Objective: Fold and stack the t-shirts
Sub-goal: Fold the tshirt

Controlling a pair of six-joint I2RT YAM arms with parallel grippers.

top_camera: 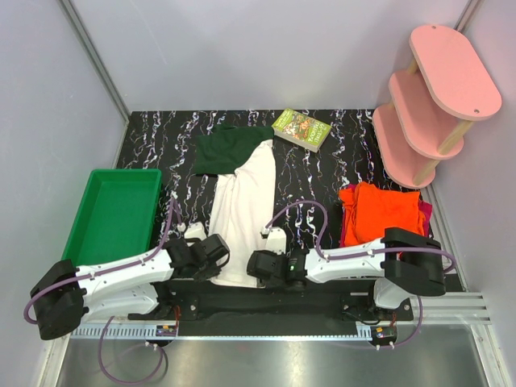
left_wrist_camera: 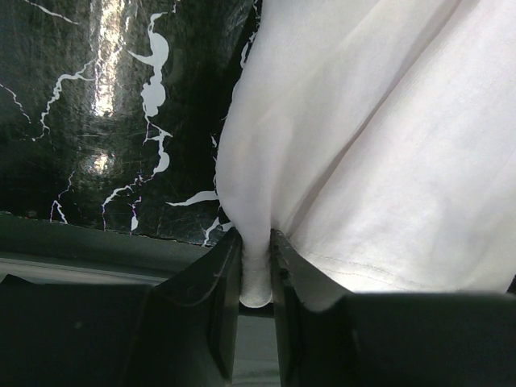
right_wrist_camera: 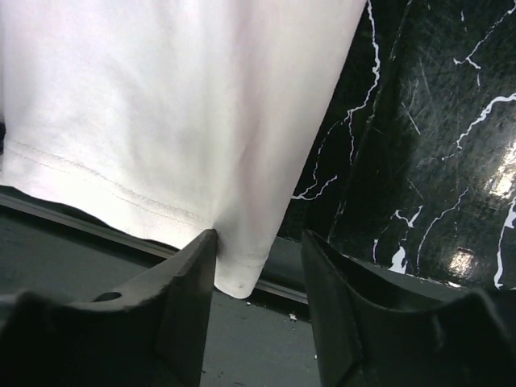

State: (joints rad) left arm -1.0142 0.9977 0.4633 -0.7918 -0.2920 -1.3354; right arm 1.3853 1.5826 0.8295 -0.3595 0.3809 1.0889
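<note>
The cream-white t-shirt (top_camera: 246,197) lies lengthwise down the middle of the dark marbled table, its dark green sleeve (top_camera: 228,149) at the far end. My left gripper (top_camera: 222,254) is at its near left corner. In the left wrist view this gripper (left_wrist_camera: 256,242) is nearly shut on a bunched fold of the white cloth (left_wrist_camera: 379,161). My right gripper (top_camera: 254,264) is at the near right corner. Its jaws (right_wrist_camera: 260,242) stand apart, and the hem corner (right_wrist_camera: 242,274) hangs between them, touching only the left finger. An orange t-shirt (top_camera: 383,211) lies folded on a magenta-red one (top_camera: 425,211) at the right.
A green plastic tray (top_camera: 113,214) stands at the left edge of the table. A small green book (top_camera: 301,129) lies at the back, just beyond the shirt. A pink three-tier shelf (top_camera: 435,101) fills the back right corner. Grey walls close in on three sides.
</note>
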